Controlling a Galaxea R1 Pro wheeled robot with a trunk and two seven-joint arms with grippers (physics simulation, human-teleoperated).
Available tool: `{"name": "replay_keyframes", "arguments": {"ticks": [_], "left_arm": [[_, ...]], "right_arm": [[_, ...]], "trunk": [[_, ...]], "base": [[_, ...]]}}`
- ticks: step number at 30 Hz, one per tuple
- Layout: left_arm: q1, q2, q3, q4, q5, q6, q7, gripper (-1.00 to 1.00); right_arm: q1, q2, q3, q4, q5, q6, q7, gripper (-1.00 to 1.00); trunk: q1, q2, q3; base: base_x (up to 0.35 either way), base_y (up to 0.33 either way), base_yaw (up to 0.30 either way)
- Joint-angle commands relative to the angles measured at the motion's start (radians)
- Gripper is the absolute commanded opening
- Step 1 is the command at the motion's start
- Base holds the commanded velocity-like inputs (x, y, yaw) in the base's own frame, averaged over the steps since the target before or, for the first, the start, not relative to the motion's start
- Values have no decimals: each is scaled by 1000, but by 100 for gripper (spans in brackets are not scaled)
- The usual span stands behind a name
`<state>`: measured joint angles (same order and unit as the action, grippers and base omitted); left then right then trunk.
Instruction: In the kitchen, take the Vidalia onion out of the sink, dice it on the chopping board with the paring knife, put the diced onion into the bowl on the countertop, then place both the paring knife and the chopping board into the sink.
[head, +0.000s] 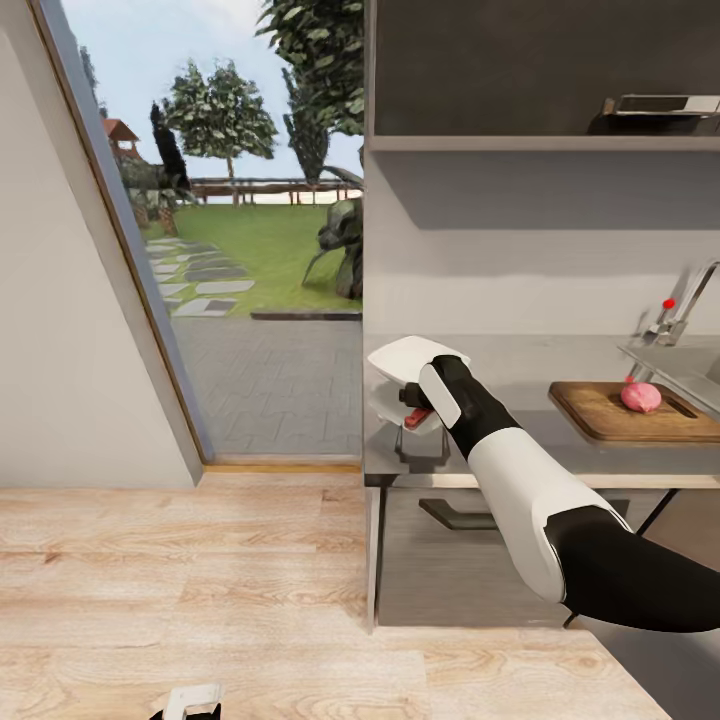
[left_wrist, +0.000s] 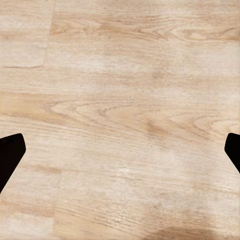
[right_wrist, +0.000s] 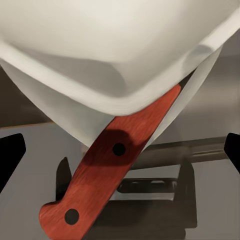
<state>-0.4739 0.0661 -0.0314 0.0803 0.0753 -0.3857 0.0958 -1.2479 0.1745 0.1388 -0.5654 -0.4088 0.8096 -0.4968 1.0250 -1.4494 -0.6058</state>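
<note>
The white bowl (head: 410, 355) sits at the left end of the grey countertop (head: 520, 365), tipped up over the paring knife (head: 417, 418). The knife's red handle (right_wrist: 107, 170) sticks out from under the bowl (right_wrist: 100, 50), and its blade is hidden. My right gripper (right_wrist: 120, 150) hovers over that handle, open, its dark fingertips (right_wrist: 10, 155) wide apart on either side. Further right, the Vidalia onion (head: 640, 397) rests whole on the chopping board (head: 610, 415). The sink (head: 690, 365) and its tap with a red knob lie at the right edge. My left gripper (left_wrist: 120, 150) hangs open over the floor.
A tall window or glass door (head: 240, 250) to a garden stands left of the counter's end. Grey cabinets (head: 450, 560) are under the worktop, and a shelf (head: 540, 143) with a flat object is above it. Pale wooden floor (head: 180, 570) spreads at left and in front.
</note>
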Motion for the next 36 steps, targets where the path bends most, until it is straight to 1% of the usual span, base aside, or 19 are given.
{"name": "replay_keyframes", "arguments": {"ticks": [1,12,20,36], "left_arm": [[-2,-1,-4,4,8,-7,-1,100],[-2,-2,-4,4,8,-7,-1,100],[-2,-1,-4,4,8,-7,-1,100],[-2,-1,-4,4,8,-7,-1,100]], "right_arm": [[-1,0,2,-1,-9,2,-11,100],[-1,0,2,2,-9,3,-36,100],[-1,0,2,34,-10,3,-37,100],[-1,0,2,44,-11,3,-37,100]], "trunk": [[0,-1,-1],[0,-1,-1],[0,-1,-1],[0,-1,-1]], "base": [[0,0,0],[0,0,0],[0,0,0],[0,0,0]]}}
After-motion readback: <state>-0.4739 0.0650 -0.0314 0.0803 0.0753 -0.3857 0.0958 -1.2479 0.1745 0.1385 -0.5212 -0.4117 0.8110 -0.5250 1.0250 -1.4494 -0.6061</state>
